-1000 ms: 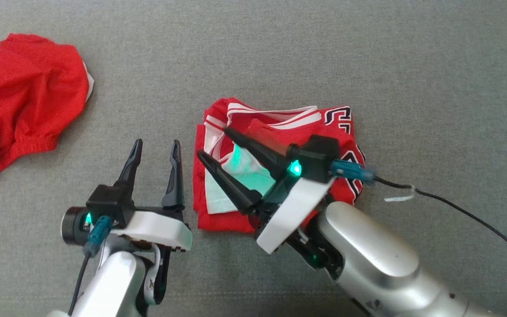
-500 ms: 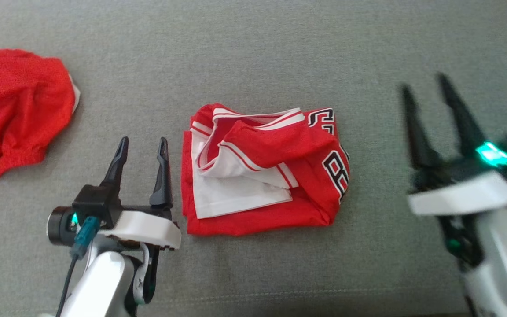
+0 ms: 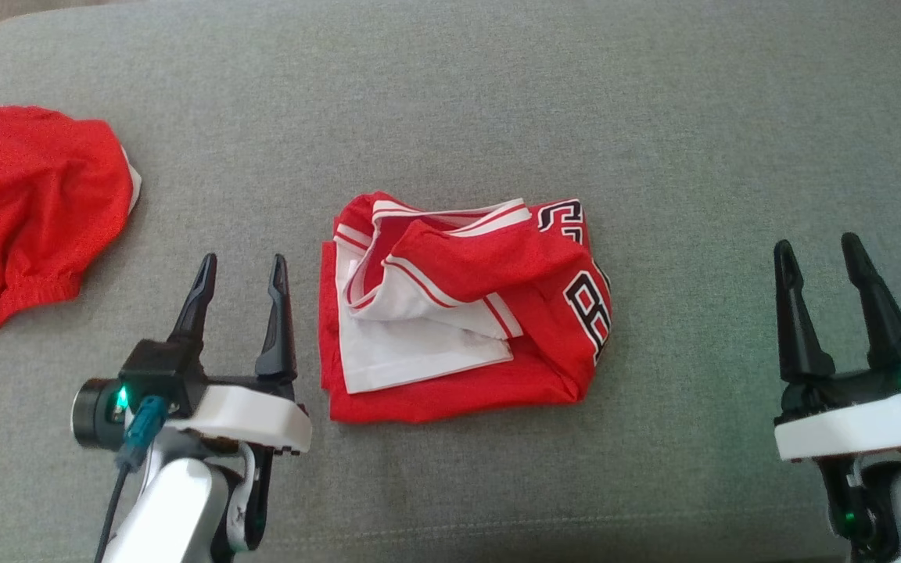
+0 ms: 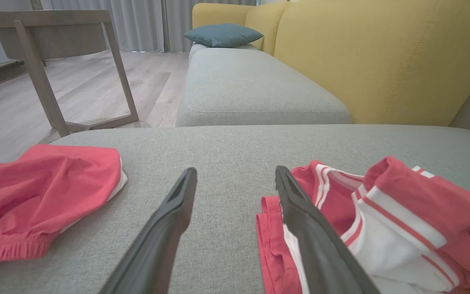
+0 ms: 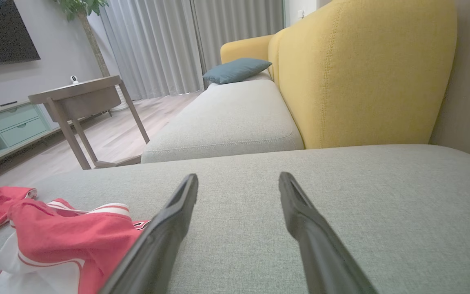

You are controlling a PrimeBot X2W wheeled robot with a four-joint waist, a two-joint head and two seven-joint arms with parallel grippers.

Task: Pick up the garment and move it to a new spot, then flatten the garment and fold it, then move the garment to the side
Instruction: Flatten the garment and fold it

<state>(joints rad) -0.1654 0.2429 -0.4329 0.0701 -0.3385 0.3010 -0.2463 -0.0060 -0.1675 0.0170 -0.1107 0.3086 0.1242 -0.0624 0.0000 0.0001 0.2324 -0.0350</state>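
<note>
Right gripper [image 3: 816,244] has swung off the garment [image 3: 466,313] to the far right; it and the left gripper [image 3: 243,259], just beside the folded garment mid-cushion [image 3: 654,117], stand open and empty. Left wrist: garment by one finger. Right wrist: garment lower left. Folding seems done; next, grip an edge and shift it aside.

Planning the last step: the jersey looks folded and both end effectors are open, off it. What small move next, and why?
Probably slide the left end effector right to grip the jersey: that end effector stands open beside its edge, the right end effector is farther off, and the jersey lies mid-cushion, not yet moved aside.
</note>
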